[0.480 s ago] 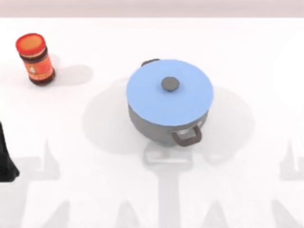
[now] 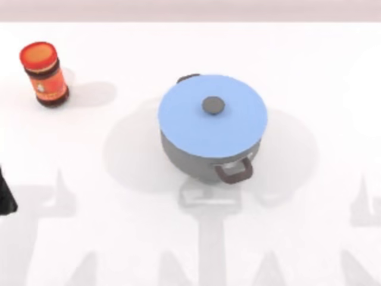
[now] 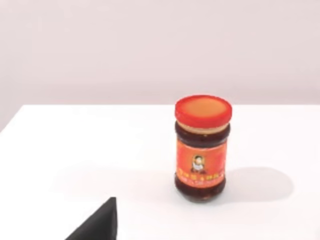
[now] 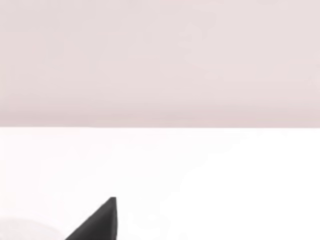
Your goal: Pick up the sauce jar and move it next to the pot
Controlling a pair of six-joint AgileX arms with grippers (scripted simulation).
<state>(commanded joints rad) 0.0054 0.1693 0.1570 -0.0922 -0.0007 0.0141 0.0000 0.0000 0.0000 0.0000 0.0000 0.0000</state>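
The sauce jar [image 2: 45,74], dark with an orange-red lid and label, stands upright at the far left of the table, well apart from the pot. The pot [image 2: 212,128] is grey with a light blue lid, a dark knob and brown handles, and sits mid-table. My left arm [image 2: 5,199] shows only as a dark sliver at the left edge, nearer the front than the jar. In the left wrist view the sauce jar [image 3: 202,147] stands ahead of one dark finger [image 3: 100,226], nothing touching it. The right wrist view shows one finger [image 4: 100,225] over bare table.
The table's far edge [image 3: 160,105] runs behind the jar, with a pale wall beyond. Its left edge [image 3: 10,122] lies well away from the jar. Arm shadows fall across the front of the table [image 2: 208,238].
The dark part of my left arm at the left edge shows less than before, having shifted slightly left. Jar and pot have not moved.
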